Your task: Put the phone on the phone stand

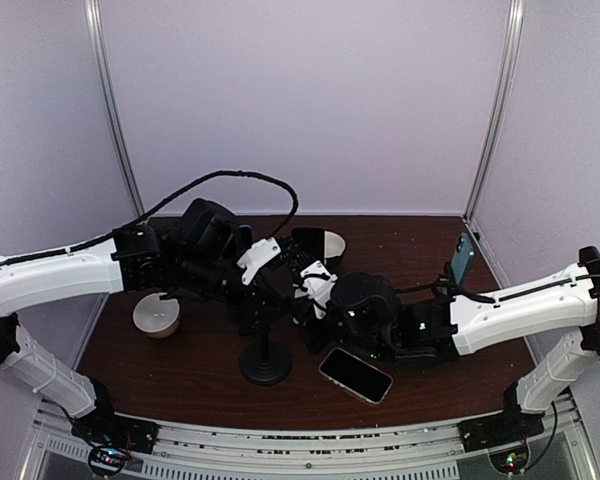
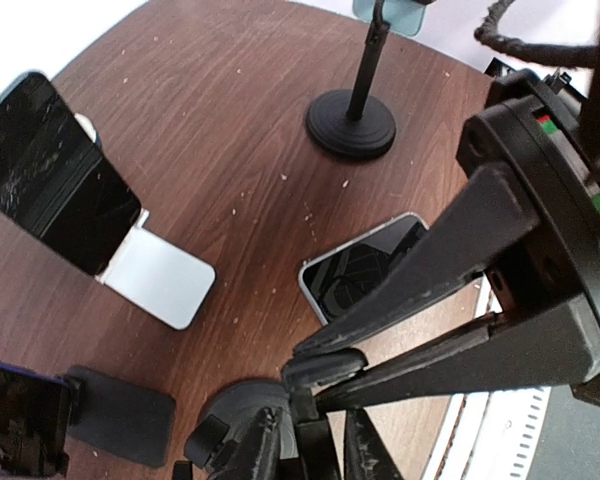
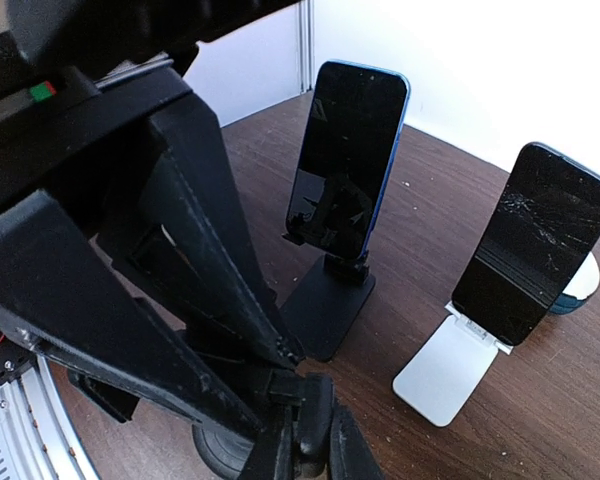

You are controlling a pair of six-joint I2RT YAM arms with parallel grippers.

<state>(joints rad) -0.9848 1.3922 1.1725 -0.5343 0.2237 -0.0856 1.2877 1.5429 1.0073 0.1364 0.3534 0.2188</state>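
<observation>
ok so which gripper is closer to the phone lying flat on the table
Right. The right gripper sits at the round-base stand with the phone just beside its wrist; the left gripper reaches the stand from the side away from the phone.

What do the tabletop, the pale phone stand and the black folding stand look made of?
The tabletop: dark brown wood look, likely laminate or veneer, judging by the streaked grain and low sheen.
The pale phone stand: smooth silver-white plate, probably aluminium, possibly plastic, with thin flat panels in an even matte shade.
The black folding stand: matte black flat plate. Metal or plastic, cannot tell.
</observation>
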